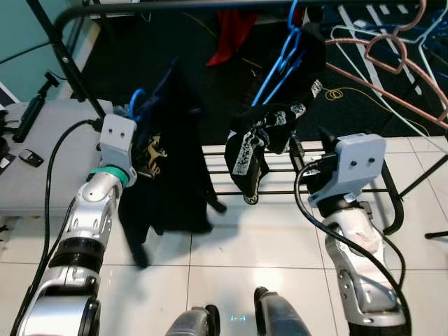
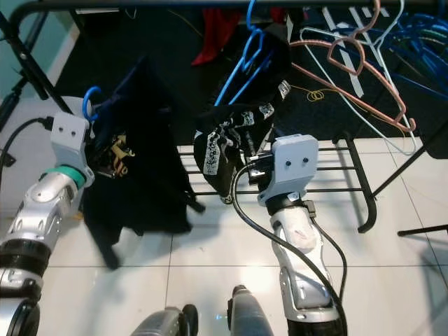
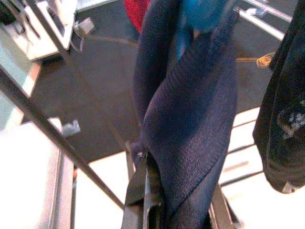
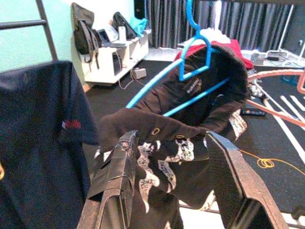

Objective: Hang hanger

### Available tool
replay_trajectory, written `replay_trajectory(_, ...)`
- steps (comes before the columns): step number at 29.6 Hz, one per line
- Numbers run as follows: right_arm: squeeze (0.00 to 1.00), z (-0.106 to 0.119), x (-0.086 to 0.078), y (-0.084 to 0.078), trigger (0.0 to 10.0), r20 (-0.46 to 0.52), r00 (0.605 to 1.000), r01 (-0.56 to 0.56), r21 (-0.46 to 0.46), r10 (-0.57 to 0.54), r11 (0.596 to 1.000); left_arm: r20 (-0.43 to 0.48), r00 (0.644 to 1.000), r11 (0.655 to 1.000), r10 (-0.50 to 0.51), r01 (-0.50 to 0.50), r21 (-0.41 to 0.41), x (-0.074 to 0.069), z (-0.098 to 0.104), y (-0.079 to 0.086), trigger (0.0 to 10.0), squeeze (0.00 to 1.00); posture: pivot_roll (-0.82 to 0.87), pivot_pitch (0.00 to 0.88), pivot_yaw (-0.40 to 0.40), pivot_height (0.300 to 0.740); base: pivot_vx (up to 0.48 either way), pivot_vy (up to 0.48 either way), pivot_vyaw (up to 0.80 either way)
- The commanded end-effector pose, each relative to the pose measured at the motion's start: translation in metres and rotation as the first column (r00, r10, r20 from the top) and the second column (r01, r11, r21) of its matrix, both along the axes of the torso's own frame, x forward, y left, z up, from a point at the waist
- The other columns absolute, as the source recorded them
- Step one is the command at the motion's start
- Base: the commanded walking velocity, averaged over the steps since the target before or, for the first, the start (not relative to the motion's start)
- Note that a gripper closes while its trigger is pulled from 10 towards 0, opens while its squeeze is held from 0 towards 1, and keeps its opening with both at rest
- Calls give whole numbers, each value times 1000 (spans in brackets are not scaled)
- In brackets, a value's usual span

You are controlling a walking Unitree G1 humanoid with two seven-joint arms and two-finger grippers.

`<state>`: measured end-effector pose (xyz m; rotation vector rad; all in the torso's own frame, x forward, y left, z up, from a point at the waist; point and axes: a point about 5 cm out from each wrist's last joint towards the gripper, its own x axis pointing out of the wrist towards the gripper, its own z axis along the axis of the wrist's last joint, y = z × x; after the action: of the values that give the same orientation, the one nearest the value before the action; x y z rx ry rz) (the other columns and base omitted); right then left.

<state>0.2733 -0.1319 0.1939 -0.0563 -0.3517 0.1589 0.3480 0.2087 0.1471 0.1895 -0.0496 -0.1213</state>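
Observation:
A dark navy garment (image 1: 171,175) hangs on a blue hanger whose hook (image 1: 136,101) pokes out above my left wrist. My left gripper (image 3: 181,205) is shut on the garment, and the knit cloth fills the gap between its fingers (image 3: 143,191). It holds the garment low, well under the black rail (image 1: 210,5). A pair of black shorts with white print (image 1: 262,140) hangs from the rail on a second blue hanger (image 1: 283,59). My right gripper (image 4: 174,191) is open just below and in front of the shorts' waistband, with nothing between its fingers.
Pink and white empty hangers (image 1: 392,49) hang at the rail's right end. The rack's lower shelf bars (image 1: 280,171) run behind the clothes, and its slanted leg (image 1: 66,59) stands at the left. A grey table (image 1: 42,168) is at the left. Red cloth (image 1: 231,31) lies behind.

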Motion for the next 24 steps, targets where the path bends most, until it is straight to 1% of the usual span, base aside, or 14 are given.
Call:
replay_trajectory(1, 0, -7, 0, 2, 10000, -33, 999, -9, 3, 9, 1000, 11, 1000, 1000, 15, -14, -12, -3, 1, 3, 10000, 0, -151, 113, 99, 740, 0, 0, 0)
replay_trajectory(2, 0, -7, 0, 2, 10000, -33, 999, -9, 3, 9, 1000, 11, 1000, 1000, 15, -14, -12, -3, 1, 3, 10000, 0, -151, 113, 99, 740, 0, 0, 0)
replay_trajectory(4, 0, -12, -2, 7, 10000, -59, 997, -41, 15, 42, 999, 0, 1000, 1000, 21, -21, -8, -19, -14, 1, 10000, 0, -153, 106, 87, 740, 0, 0, 0)
replay_trajectory(6, 0, -12, -2, 7, 10000, -59, 997, -41, 15, 42, 999, 0, 1000, 1000, 21, -21, -8, -19, -14, 1, 10000, 0, -153, 106, 87, 740, 0, 0, 0)
replay_trajectory(7, 0, -15, -2, 5, 10000, -82, 995, -49, 31, 52, 998, -4, 1000, 1000, 20, -20, -14, -28, -18, -1, 10000, 0, -151, 97, 73, 740, 0, 0, 0)
replay_trajectory(9, 0, -15, -2, 5, 10000, -82, 995, -49, 31, 52, 998, -4, 1000, 1000, 20, -20, -14, -28, -18, -1, 10000, 0, -151, 97, 73, 740, 0, 0, 0)
replay_trajectory(11, 0, -22, -1, -4, 10000, -119, 992, -42, 70, 50, 997, -5, 1000, 999, 18, -18, -32, -40, -17, -7, 10000, 0, -139, 82, 57, 740, 0, 0, 0)
replay_trajectory(13, 0, -22, -1, -4, 10000, -119, 992, -42, 70, 50, 997, -5, 1000, 999, 18, -18, -32, -40, -17, -7, 10000, 0, -139, 82, 57, 740, 0, 0, 0)
replay_trajectory(14, 0, -26, 1, -12, 10000, -144, 989, -19, 106, 34, 994, 2, 1000, 999, 14, -13, -45, -44, -14, -11, 10000, 0, -136, 74, 53, 740, 0, 0, 0)
replay_trajectory(15, 0, -26, 1, -12, 10000, -144, 989, -19, 106, 34, 994, 2, 1000, 999, 14, -13, -45, -44, -14, -11, 10000, 0, -136, 74, 53, 740, 0, 0, 0)
replay_trajectory(16, 0, -36, -1, -23, 10000, -191, 982, 12, 134, 14, 991, 5, 1000, 998, 9, -9, -69, -49, -11, -15, 10000, 0, -139, 63, 46, 740, 0, 0, 0)
replay_trajectory(17, 0, -36, -1, -23, 10000, -191, 982, 12, 134, 14, 991, 5, 1000, 998, 9, -9, -69, -49, -11, -15, 10000, 0, -139, 63, 46, 740, 0, 0, 0)
replay_trajectory(18, 0, -47, -5, -33, 10000, -239, 971, 43, 159, -4, 986, 5, 1000, 997, 1, -1, -79, -53, -10, -17, 10000, 0, -142, 59, 45, 740, 0, 0, 0)
replay_trajectory(24, 0, -71, -20, -56, 10000, -328, 942, 130, 176, -67, 976, 33, 999, 998, -20, 22, -50, -61, -7, -25, 10000, 0, -146, 27, 33, 740, 0, 0, 0)
